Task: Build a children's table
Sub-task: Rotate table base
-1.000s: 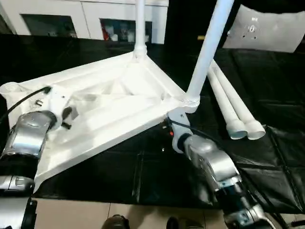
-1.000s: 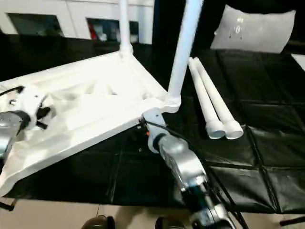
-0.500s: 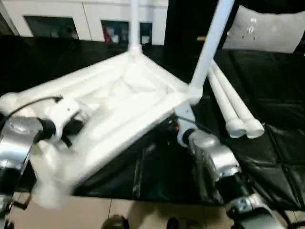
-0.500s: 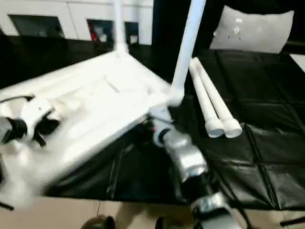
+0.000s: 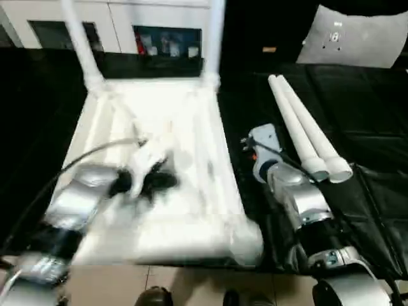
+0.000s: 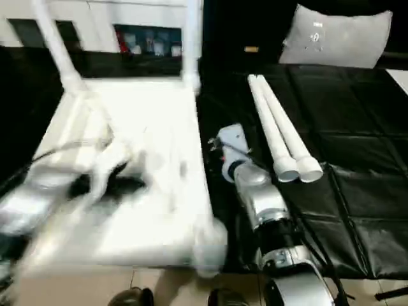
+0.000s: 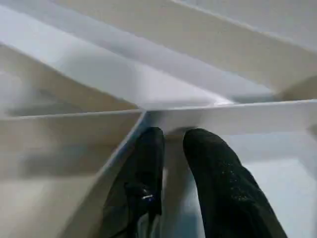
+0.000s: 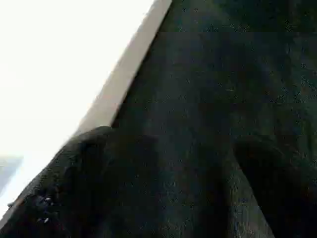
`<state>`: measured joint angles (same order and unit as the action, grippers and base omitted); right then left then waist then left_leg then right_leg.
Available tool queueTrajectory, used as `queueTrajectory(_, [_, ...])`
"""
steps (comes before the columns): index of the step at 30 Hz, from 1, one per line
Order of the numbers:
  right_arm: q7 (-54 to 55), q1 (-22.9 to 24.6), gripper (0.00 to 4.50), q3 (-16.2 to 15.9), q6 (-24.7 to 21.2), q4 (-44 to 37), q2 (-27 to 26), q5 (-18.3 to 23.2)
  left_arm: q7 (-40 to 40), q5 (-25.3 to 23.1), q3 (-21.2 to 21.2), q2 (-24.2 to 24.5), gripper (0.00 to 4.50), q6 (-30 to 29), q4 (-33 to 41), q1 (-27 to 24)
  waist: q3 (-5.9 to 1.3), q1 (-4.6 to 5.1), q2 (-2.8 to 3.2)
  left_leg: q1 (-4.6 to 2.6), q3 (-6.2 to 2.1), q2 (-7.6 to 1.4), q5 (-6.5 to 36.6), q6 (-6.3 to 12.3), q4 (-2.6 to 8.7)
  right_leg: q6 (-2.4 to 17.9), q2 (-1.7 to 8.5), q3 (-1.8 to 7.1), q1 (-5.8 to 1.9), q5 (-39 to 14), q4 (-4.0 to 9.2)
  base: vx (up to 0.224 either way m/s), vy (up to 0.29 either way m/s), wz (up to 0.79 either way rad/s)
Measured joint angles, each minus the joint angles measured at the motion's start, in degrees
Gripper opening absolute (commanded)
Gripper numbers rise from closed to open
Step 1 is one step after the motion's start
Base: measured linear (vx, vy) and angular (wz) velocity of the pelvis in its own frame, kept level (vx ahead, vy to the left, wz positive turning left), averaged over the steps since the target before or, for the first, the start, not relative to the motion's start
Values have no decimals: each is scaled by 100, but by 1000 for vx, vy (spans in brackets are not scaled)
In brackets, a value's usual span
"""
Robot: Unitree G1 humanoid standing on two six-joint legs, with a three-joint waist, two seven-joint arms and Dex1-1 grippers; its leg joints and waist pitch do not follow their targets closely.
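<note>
While no writing is legible, the upturned children's table [image 5: 191,153] lies on the black work table [image 5: 370,134], left gripper [image 7: 171,144] open slightly between the ribs; right gripper [image 8: 193,144] spread beside it.

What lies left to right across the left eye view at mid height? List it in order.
left gripper on the ribbed underside of the table top → right gripper over the black work table → two loose legs lying side by side.
</note>
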<state>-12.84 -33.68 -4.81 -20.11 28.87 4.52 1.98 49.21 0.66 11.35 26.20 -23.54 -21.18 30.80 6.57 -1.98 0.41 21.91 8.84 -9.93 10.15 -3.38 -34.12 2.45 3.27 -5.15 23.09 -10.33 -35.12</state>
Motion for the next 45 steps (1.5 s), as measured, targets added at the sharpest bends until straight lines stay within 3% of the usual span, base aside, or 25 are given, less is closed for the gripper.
queueTrajectory(6, [-84,-14,450,-3,10,-705,79,75,-1435,-336,-68,-369,107,808,-1051,643,6,-29,9,12,-1,-4,-14,3,2,-7,0,-5,5,8,7,0,0,0])
queueTrajectory(10, [-194,60,450,183,-146,-1430,301,149,-1711,-280,-447,-445,107,1051,-1085,630,5,-47,8,18,2,-4,-10,9,2,-9,0,-5,6,5,19,0,0,0])
queueTrajectory(15, [-256,639,450,368,-860,-2648,339,518,-1635,366,-1005,-676,137,957,30,-147,5,-80,9,20,14,-7,3,31,12,-1,3,-6,13,-21,15,0,0,0])
queueTrajectory(20, [-258,1101,450,371,-1240,-3426,384,571,-1848,972,-1363,-935,181,588,1244,-733,4,-129,9,5,19,-10,2,26,13,-1,3,-6,6,-21,11,0,0,0])
queueTrajectory(21, [-251,1147,450,353,-1308,-3521,382,578,-1972,1017,-1395,-1003,182,479,1480,-831,-4,-127,23,-5,79,-29,-3,16,8,-16,-23,37,24,-12,19,0,0,0])
queueTrajectory(22, [-240,1303,450,322,-1333,-3766,368,607,-2158,1055,-1475,-1140,187,377,1968,-1120,-11,-182,17,-61,195,-95,20,-5,3,-33,-102,170,37,-1,28,-18,1,-30])
queueTrajectory(24, [-195,1888,450,313,-1469,-4424,210,786,-2657,1041,-1530,-1531,223,157,3169,-1919,-26,-223,22,-150,339,-151,113,-68,-50,-87,-223,404,45,-1,20,21,9,-56])
queueTrajectory(26, [-156,2046,450,291,-1629,-4529,133,908,-2895,970,-1419,-1716,233,13,3499,-2105,-28,-200,17,-169,434,-209,179,-73,-129,-115,-345,547,125,26,17,-39,7,-49])
queueTrajectory(27, [-131,2096,450,281,-1698,-4659,93,961,-3000,938,-1382,-1777,242,-28,3674,-2184,-31,-148,11,-168,438,-219,231,-70,-170,-127,-416,639,176,46,16,-63,2,-49])
queueTrajectory(29, [-14,2328,450,285,-1719,-4945,44,965,-3373,560,-1365,-1943,255,15,3898,-2307,-85,-97,-11,-149,411,-201,298,-91,-217,-148,-525,774,203,74,22,27,5,-58])
queueTrajectory(31, [94,2708,450,320,-1744,-5099,-48,965,-3750,263,-1382,-2099,260,-75,4024,-2513,-169,-7,-30,-144,353,-200,408,-112,-311,-161,-678,936,232,95,16,38,-2,-50])
queueTrajectory(33, [172,2867,450,409,-1753,-5133,-100,963,-3957,211,-1440,-2115,271,-319,4086,-2654,-189,66,-11,-107,254,-192,515,-126,-422,-198,-817,1071,283,117,20,10,8,-55])
queueTrajectory(34, [185,2885,450,443,-1753,-5133,-102,961,-3979,222,-1448,-2098,271,-382,4111,-2680,-189,96,-11,-94,225,-193,538,-120,-450,-213,-838,1090,310,126,26,-6,33,-51])
queueTrajectory(36, [195,2872,450,463,-1755,-5142,-98,958,-3991,300,-1443,-2050,271,-427,4204,-2705,-201,154,-22,-62,209,-191,566,-95,-483,-219,-834,1085,352,137,23,-60,17,-33])
queueTrajectory(37, [193,2881,450,483,-1772,-5148,-95,963,-3997,305,-1428,-2037,271,-484,4289,-2708,-210,193,-29,-8,120,-114,564,-86,-480,-195,-751,1038,360,190,26,0,0,0])
queueTrajectory(39, [188,2884,450,497,-1853,-5157,-74,971,-4008,301,-1378,-2017,271,-600,4483,-2809,-219,212,-29,9,25,-9,563,-82,-471,-177,-676,1004,353,205,20,31,64,15])
queueTrajectory(44, [54,3065,450,246,-2007,-5185,97,989,-4190,3,-1378,-1988,271,-815,4734,-3098,-239,141,-41,-10,-65,18,536,-25,-451,-176,-545,825,252,206,105,3,21,16])
queueTrajectory(45, [3,3100,450,160,-1989,-5185,89,989,-4224,-51,-1377,-1987,271,-855,4743,-3115,-244,119,-49,-11,-64,34,518,1,-434,-175,-471,747,239,207,113,0,0,0])
